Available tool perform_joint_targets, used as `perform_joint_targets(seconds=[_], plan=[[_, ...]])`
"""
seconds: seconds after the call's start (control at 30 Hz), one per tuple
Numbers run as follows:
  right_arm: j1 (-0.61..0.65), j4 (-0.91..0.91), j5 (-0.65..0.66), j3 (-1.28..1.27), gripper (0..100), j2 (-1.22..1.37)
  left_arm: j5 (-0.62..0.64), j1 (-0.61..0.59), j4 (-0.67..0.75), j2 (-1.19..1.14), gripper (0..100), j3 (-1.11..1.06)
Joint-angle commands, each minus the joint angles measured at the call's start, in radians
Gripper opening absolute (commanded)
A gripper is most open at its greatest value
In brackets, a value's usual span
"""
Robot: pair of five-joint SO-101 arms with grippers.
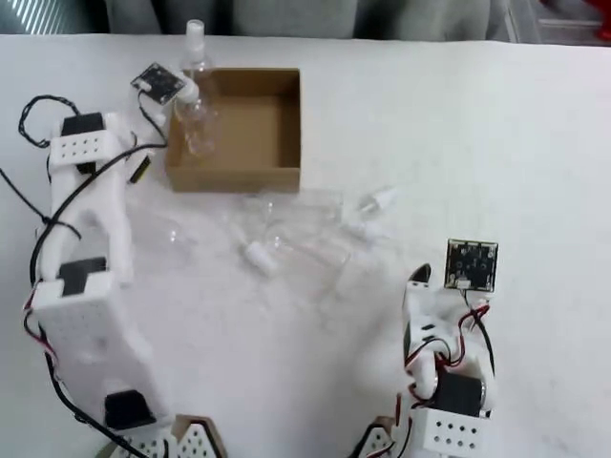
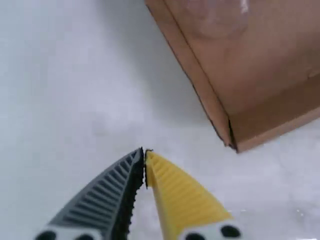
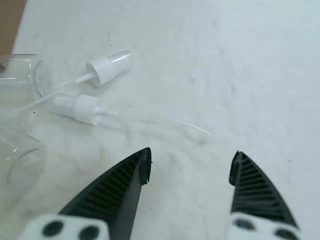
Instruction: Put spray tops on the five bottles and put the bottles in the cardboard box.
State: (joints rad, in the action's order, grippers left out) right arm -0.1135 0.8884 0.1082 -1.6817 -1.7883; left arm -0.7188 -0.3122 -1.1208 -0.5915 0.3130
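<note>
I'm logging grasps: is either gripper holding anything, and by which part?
Nothing is held: the left gripper is shut empty near the cardboard box, the right gripper open and empty.

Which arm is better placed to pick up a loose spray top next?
Right. The right gripper is open, with two loose spray tops lying just ahead; the left gripper is shut beside the cardboard box.

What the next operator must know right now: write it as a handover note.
Left gripper: shut, empty, over the table beside the cardboard box.
Right gripper: open, empty, near two loose spray tops.
Done: two capped bottles stand at the box's wall; inside or not, unclear.
To do: clear bottles lying on the table need tops, then boxing.
</note>
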Motion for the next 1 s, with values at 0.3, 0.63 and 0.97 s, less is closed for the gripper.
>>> perform_joint_targets(seconds=[0.3, 0.63, 0.97], plan=[[-0.012, 0.005, 0.014, -0.009, 23.6, -0.004, 0.037, -0.107, -0.212, -0.203, 2, 0.301], [-0.012, 0.007, 0.068, -0.009, 23.4, -0.004, 0.035, -0.116, -0.473, -0.203, 2, 0.351], [-0.013, 0.021, 0.074, -0.009, 23.4, -0.004, 0.035, -0.125, -0.520, -0.203, 2, 0.345]])
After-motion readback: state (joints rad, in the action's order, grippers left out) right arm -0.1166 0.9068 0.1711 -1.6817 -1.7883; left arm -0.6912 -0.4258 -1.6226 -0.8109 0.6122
